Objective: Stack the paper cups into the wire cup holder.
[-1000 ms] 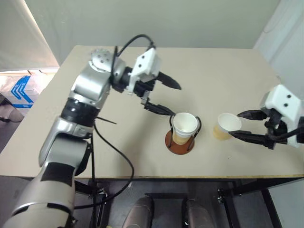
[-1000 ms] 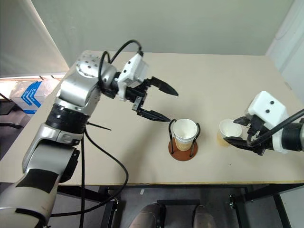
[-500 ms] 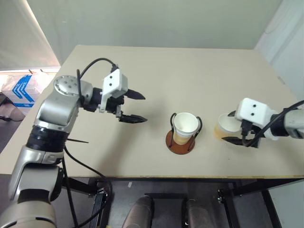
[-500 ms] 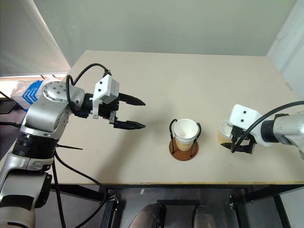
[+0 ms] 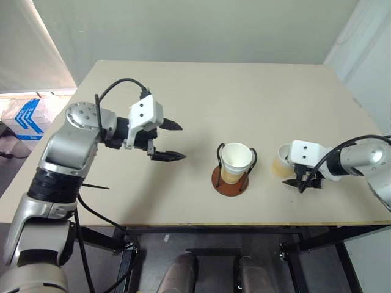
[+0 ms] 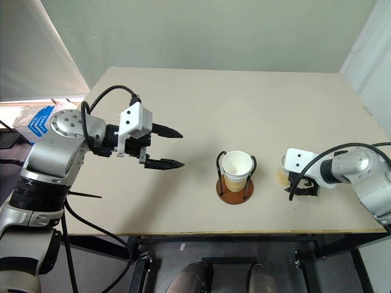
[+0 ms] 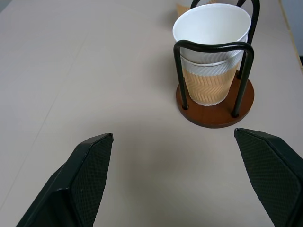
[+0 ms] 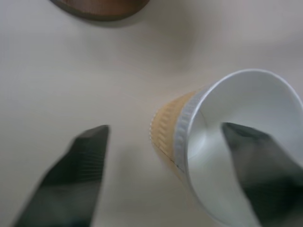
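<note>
Ribbed paper cups [image 7: 211,52], glossy black wire holder [image 7: 214,101], matt table [image 5: 201,91].

The wire cup holder [image 5: 231,180] stands on the table [image 5: 201,91] near its front edge, about midway across, and serves as the landmark. Nested paper cups [image 5: 236,162] sit inside it, between its two upright loops, on its disc base. To the right of the holder, apart from it and about as near the front edge, a single paper cup [image 5: 283,161] rests on the table. The right gripper [image 5: 300,180] is at that cup, one finger inside its mouth and the other outside its wall. To the left of the holder, well apart, the left gripper [image 5: 174,141] hangs above the table with its spread fingers pointing toward the holder.
</note>
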Action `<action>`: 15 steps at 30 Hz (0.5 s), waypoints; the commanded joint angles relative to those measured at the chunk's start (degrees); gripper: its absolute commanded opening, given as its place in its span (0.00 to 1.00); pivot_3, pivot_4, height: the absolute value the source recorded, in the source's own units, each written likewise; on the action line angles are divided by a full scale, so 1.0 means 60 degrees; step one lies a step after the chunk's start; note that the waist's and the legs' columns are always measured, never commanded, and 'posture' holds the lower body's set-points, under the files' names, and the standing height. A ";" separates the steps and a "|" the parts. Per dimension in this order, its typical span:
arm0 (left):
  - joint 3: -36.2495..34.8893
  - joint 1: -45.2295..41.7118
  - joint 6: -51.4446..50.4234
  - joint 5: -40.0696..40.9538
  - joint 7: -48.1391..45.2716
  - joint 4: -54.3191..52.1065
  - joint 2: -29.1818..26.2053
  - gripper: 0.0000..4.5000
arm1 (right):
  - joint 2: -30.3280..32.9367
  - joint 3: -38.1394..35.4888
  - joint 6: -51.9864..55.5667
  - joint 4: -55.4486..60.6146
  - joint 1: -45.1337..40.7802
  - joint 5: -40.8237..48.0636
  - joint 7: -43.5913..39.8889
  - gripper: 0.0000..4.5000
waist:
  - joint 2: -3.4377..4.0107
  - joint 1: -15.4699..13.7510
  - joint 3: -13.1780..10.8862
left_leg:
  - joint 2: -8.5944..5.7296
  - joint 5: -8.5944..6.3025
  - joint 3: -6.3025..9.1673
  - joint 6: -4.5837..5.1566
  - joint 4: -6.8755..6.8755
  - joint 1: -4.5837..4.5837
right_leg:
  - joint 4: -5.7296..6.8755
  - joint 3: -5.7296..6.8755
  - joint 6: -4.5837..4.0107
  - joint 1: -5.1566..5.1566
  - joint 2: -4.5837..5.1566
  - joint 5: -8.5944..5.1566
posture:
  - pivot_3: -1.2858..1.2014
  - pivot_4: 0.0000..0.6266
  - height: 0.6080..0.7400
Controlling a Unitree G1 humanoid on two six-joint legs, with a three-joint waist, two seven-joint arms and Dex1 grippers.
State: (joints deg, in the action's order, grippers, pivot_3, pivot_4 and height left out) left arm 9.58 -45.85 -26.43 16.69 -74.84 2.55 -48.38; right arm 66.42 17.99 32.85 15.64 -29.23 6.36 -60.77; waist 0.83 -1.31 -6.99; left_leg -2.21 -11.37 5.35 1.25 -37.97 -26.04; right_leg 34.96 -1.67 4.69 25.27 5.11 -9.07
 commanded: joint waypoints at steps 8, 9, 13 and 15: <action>-0.0282 0.0061 0.0079 -0.0004 -0.0004 -0.0341 -0.0158 1.00 | 0.0040 -0.0611 -0.0023 0.0178 0.0076 -0.0342 -0.0364 0.01 | 0.0000 -0.0003 0.0000 | 0.0000 0.0000 0.0002 -0.0009 0.0010 -0.0002 | -0.0004 0.0001 -0.0009 0.0002 0.0000 -0.0005 | 0.52 0.24 1.00; -0.0290 0.0078 0.0082 0.0020 -0.0038 -0.0368 -0.0169 1.00 | 0.0116 -0.0749 0.0036 0.0217 0.0095 -0.0254 -0.0446 0.01 | 0.0000 -0.0003 0.0000 | 0.0000 -0.0001 0.0002 -0.0010 0.0011 -0.0002 | -0.0004 0.0002 -0.0010 0.0002 0.0000 -0.0005 | 0.52 0.24 1.00; -0.0400 0.0282 -0.0048 0.0314 -0.0330 -0.0650 -0.0327 1.00 | 0.0441 -0.1716 0.0710 0.0715 -0.0131 0.0591 -0.1047 0.01 | 0.0000 -0.0002 0.0000 | -0.0001 -0.0003 0.0002 -0.0015 0.0018 -0.0004 | -0.0006 0.0002 -0.0016 0.0005 0.0000 -0.0009 | 0.52 0.24 1.00; -0.0496 0.0473 -0.0121 0.0591 -0.0598 -0.0896 -0.0462 1.00 | 0.0633 -0.2315 0.1387 0.1149 -0.0773 0.1401 -0.1564 0.01 | 0.0004 0.0009 -0.0003 | -0.0002 -0.0003 0.0001 -0.0024 0.0026 -0.0007 | -0.0007 0.0001 -0.0024 0.0012 0.0000 -0.0015 | 0.52 0.24 1.00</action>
State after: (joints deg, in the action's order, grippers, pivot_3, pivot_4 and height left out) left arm 9.08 -42.77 -26.82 18.62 -77.27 -0.32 -50.30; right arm 68.46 9.57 39.02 18.98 -30.63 11.27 -68.22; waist 0.85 -1.25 -7.01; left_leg -2.23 -11.38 5.35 1.07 -37.78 -26.11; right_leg 34.94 -1.68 4.53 25.38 5.11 -9.19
